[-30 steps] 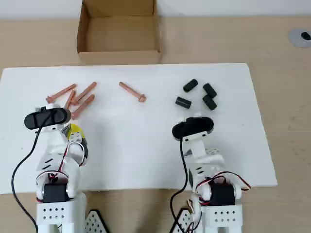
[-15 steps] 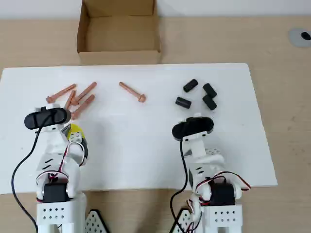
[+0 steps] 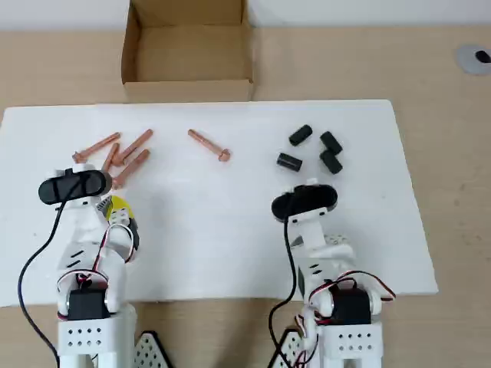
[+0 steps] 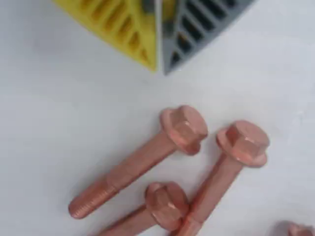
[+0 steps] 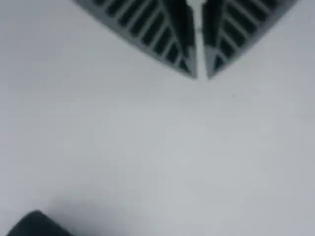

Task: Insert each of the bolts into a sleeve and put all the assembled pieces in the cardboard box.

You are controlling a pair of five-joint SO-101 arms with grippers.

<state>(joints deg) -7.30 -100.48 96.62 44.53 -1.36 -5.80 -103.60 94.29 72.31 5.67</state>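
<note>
Four copper bolts [image 3: 123, 156] lie clustered on the left part of a white sheet [image 3: 222, 230], a fifth bolt [image 3: 209, 144] apart near the middle, and four black sleeves [image 3: 311, 150] loose to the right. None sits in the cardboard box [image 3: 188, 90], open on the wooden table [image 3: 449, 153] beyond the sheet. The left gripper [image 4: 159, 69], yellow and grey fingers pressed together and holding nothing, hangs just beside three bolt heads. The right gripper [image 5: 199, 73], closed to a slit and holding nothing, is over bare sheet.
</note>
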